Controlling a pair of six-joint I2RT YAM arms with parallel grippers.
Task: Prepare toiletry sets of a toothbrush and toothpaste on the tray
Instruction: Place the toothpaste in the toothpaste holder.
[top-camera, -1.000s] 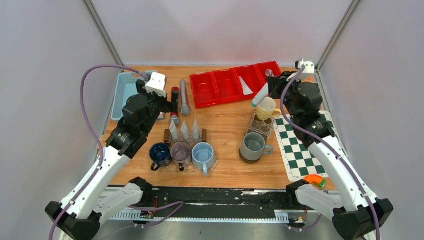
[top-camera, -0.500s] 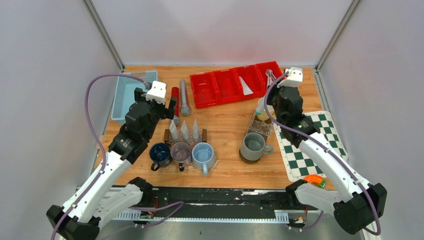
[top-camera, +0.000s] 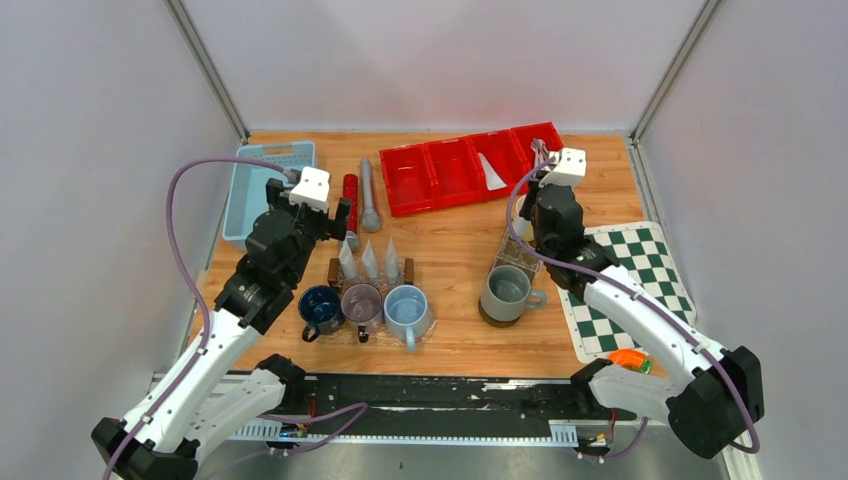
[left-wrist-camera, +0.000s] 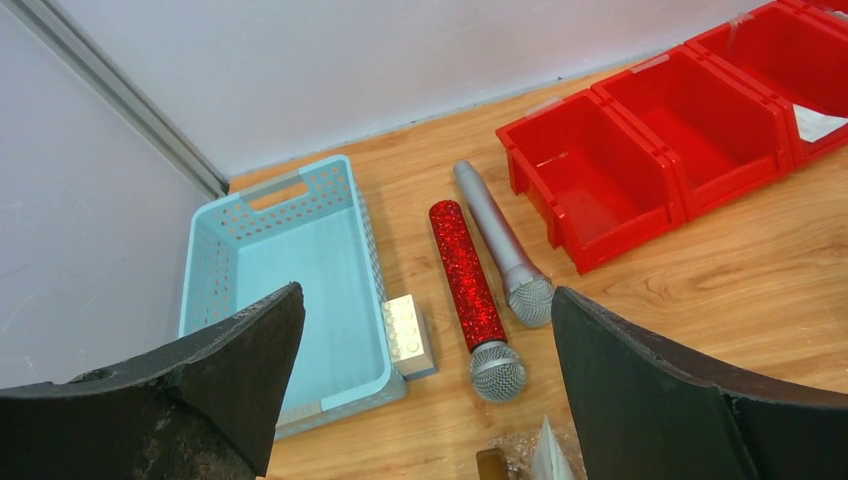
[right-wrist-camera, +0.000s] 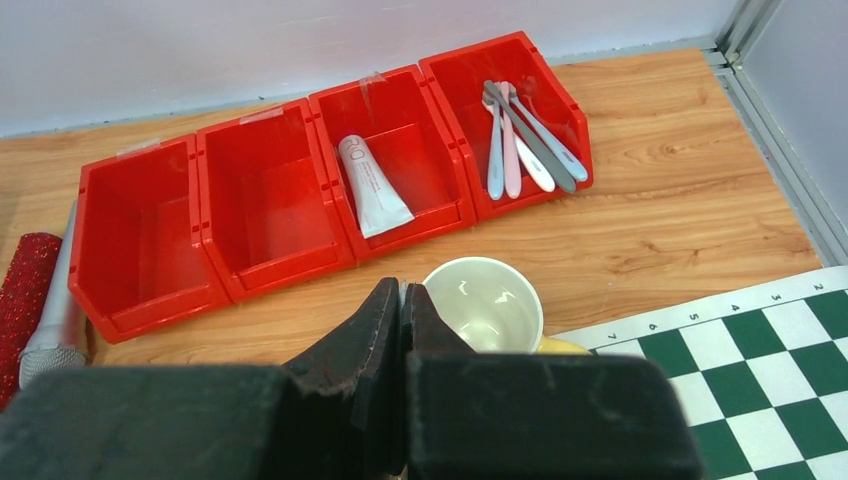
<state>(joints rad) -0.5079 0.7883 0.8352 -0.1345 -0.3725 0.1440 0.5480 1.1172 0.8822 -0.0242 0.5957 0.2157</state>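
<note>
Right pincer is clamped tight, and from its own camera only a pale sliver shows between the fingers, so I can't say whether it carries anything. It hangs right over the near rim of the cream mug, which looks empty inside. Look outward from there, toward the far edge: the row of red bins runs left to right across the table, and here's what counts. The toothpaste lies almost dead ahead, a touch left, in the third bin from the left, long axis running near to far with a slight slant, its broad flat end towards the pincer and its narrow end away. The toothbrushes sit one bin further right, ahead and to the right of the fingers, a loose bundle also lying near to far, fanned a little. Both are close ahead for this arm. The left pincer is spread wide and holding nothing, off by the blue basket on the left, well apart from either bin. My call: the right arm is the one placed to set something down at the cream mug, if it carries anything.
</note>
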